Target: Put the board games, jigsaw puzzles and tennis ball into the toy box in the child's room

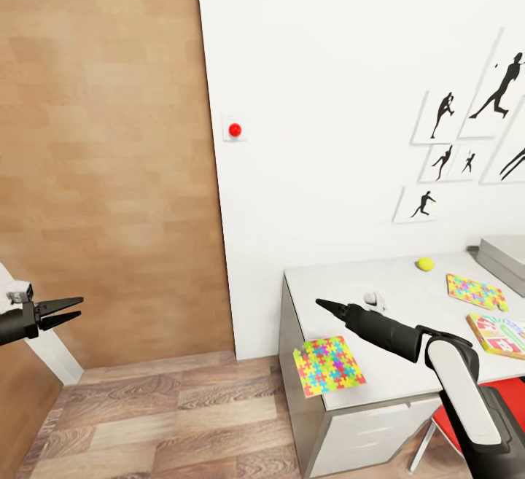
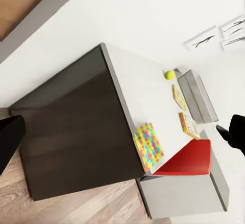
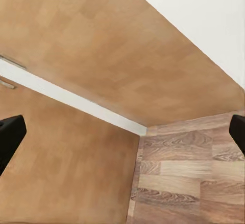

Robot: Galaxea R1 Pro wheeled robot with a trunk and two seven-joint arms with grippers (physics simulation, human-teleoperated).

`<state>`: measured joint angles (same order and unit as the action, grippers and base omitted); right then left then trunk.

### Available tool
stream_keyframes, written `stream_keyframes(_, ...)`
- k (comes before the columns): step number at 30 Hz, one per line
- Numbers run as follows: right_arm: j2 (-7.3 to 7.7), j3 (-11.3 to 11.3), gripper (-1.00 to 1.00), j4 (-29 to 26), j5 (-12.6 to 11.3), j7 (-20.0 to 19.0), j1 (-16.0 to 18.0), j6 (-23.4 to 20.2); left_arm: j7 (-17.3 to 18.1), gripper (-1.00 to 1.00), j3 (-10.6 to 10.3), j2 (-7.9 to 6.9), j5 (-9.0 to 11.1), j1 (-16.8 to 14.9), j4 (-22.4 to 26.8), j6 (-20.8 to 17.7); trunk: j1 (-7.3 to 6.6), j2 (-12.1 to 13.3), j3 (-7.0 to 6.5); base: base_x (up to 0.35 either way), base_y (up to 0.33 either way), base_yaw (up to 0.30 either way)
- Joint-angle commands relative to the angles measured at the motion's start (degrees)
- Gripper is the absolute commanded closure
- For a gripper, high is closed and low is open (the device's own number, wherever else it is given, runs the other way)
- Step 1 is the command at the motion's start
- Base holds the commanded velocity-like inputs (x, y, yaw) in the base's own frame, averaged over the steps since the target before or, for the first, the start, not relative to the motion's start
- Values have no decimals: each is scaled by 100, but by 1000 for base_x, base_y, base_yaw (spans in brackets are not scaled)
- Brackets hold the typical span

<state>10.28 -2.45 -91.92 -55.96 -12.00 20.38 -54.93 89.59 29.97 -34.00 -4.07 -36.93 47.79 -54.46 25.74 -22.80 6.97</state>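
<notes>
Right gripper wide, empty; square up over corner jigsaw puzzle overhanging table edge, grip overhang w/o nudging off

— On the white wall? Round red button on a small white plate.
— Left of that? Tall light-brown wooden panel.
— Under the desk's edge? Red chair seat, on thin grey legs.

Your head view looks down at the table, lower right; the left wrist view shares it, tilted.
</notes>
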Motion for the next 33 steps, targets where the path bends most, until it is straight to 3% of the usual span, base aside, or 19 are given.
stream_keyframes(1,-2,-16,-100,0,57,-109,3,-25,41,-100,7,19,-45,-7,3,-59,4,-12,3,0,0,0)
stream_keyframes(8,-17,-42,-100,-1,56,-481,-7,-19,41,-100,-80,179,-59,-9,10,-56,4,-12,-62,0,0,0)
stream_keyframes(18,-2,-91,-100,4,62,-578,-8,9,41,-100,-374,782,-99,-125,-22,-67,4,-12,-156,0,0,0)
stream_keyframes(22,6,-109,-100,6,72,-579,-21,196,-320,-100,-547,985,-105,-131,-46,-59,4,-12,-193,0,0,0)
stream_keyframes(28,-42,-80,-100,3,77,-575,-215,490,-529,-100,-646,1151,-109,-137,-42,-56,4,-12,-221,0,0,0)
stream_keyframes(33,-33,-75,-100,5,73,-576,-253,582,-549,-100,-656,1178,-111,-139,-42,-56,4,-12,-224,0,0,0)
